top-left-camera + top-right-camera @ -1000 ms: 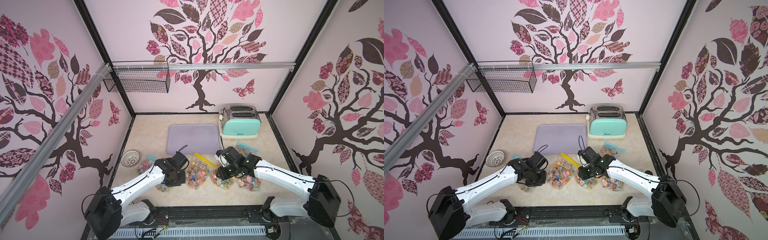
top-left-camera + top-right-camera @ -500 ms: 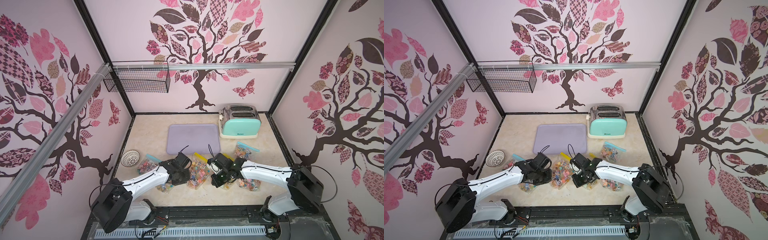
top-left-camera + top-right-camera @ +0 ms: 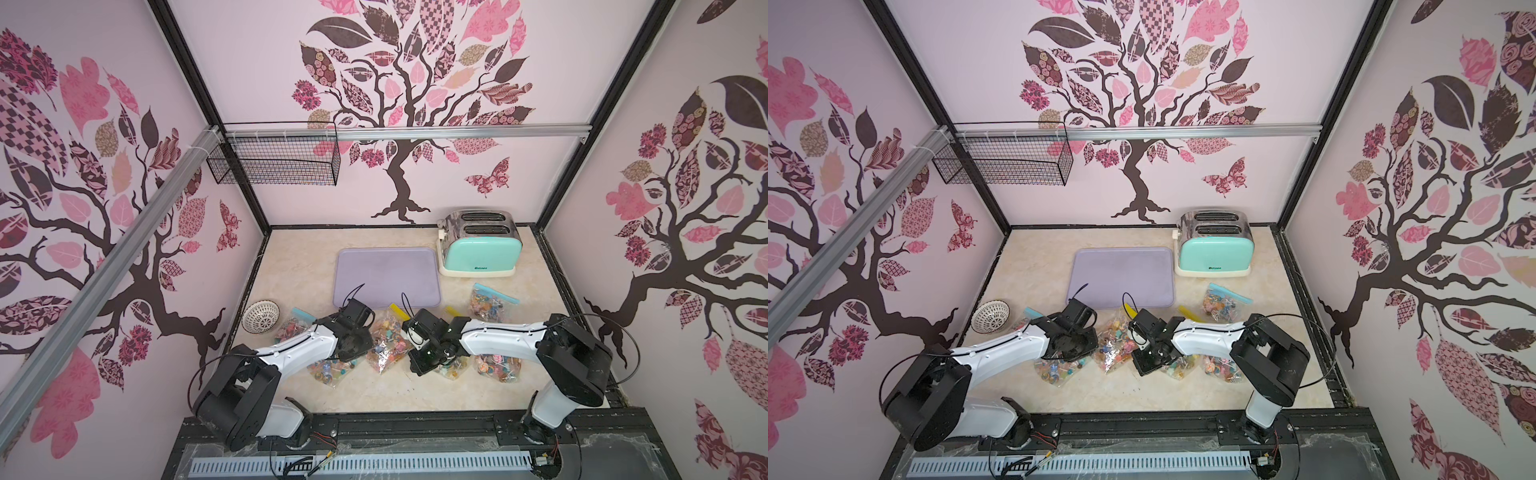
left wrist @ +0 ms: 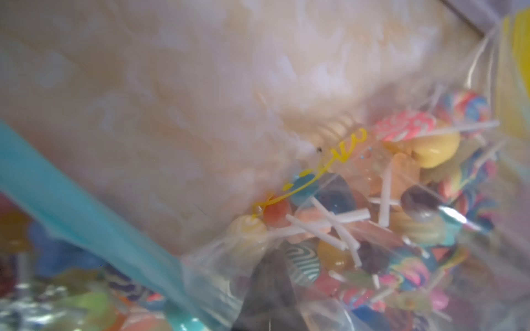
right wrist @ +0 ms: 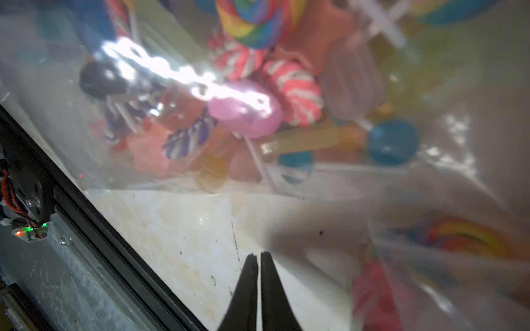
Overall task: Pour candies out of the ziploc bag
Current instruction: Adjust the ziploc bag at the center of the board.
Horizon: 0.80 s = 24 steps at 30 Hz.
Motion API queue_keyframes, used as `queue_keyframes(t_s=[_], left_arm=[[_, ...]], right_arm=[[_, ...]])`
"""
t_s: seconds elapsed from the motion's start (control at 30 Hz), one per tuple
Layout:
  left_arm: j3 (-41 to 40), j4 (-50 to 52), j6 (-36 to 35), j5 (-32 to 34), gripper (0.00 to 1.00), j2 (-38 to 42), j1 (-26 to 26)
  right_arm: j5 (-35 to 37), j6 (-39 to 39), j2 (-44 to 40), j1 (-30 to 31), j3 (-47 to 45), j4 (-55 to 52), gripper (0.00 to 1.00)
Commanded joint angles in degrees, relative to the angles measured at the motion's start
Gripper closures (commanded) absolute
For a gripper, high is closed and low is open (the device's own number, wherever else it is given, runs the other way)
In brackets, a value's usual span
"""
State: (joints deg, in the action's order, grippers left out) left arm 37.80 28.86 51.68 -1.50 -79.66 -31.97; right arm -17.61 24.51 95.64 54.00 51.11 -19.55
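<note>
Several clear ziploc bags of candies lie in a row near the counter's front. The middle bag (image 3: pixel 388 343) (image 3: pixel 1113 345), with a yellow zip strip, sits between my two grippers. My left gripper (image 3: pixel 360 347) (image 4: pixel 269 289) is at its left side. Its dark fingers (image 4: pixel 266 275) are pressed together behind clear film, shut on the bag's plastic. Lollipops (image 4: pixel 344 217) fill the bag beside them. My right gripper (image 3: pixel 419 365) (image 5: pixel 256 256) hangs low over bare counter at the bag's right. It is shut to a thin slit, and I cannot see film in it. Candies (image 5: pixel 243 111) lie just beyond.
A purple mat (image 3: pixel 386 276) and a mint toaster (image 3: pixel 482 249) stand behind the bags. A white patterned bowl (image 3: pixel 261 316) sits at the left wall, and a wire basket (image 3: pixel 276 160) hangs above. A teal-zipped bag (image 3: pixel 490 305) lies at the right. The black front rail (image 5: pixel 86 215) runs close to my right gripper.
My right gripper has swung left and toward the front, down beside the middle bag, and its jaws have closed. The left gripper has stayed shut in about the same place.
</note>
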Motion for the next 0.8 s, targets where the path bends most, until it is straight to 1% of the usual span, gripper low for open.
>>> queue_keyframes(t_s=[0.0,0.17,0.27,0.4,0.43,0.47,0.53,0.6,0.67,0.77], left_arm=[[0.8,4.5,-2.9,6.2,1.00,-0.2,2.0],[3.4,7.3,-5.3,9.6,1.00,-1.3,2.8],[4.9,8.4,-6.6,11.5,1.00,-2.0,3.4],[6.8,9.4,-8.8,12.8,1.00,-2.2,4.7],[7.3,9.5,-9.5,13.1,1.00,-1.8,4.8],[7.7,9.7,-10.1,13.1,1.00,-1.6,4.8],[8.7,10.6,-11.2,12.5,1.00,-0.6,4.9],[9.6,12.0,-12.1,11.8,1.00,0.5,4.8],[10.0,13.3,-12.9,11.2,1.00,1.7,4.8],[10.4,15.8,-13.8,9.7,0.93,3.9,4.8]], right_arm=[[2.1,1.2,0.5,0.4,2.7,0.1,0.90],[8.4,1.2,0.9,0.2,7.1,-3.7,0.89],[10.6,1.2,0.9,-1.1,9.8,-5.4,0.89],[11.5,0.7,0.1,-5.3,11.7,-6.3,0.87],[11.7,0.1,0.0,-6.5,12.3,-6.5,0.85],[11.8,-0.6,0.1,-7.6,12.7,-6.4,0.81],[11.7,-2.3,1.2,-9.7,14.5,-7.1,0.65],[11.8,-4.0,3.0,-10.8,16.7,-8.1,0.54],[11.3,-5.5,4.9,-11.4,18.5,-8.1,0.50],[8.6,-7.8,7.7,-12.4,20.2,-7.8,0.48]])
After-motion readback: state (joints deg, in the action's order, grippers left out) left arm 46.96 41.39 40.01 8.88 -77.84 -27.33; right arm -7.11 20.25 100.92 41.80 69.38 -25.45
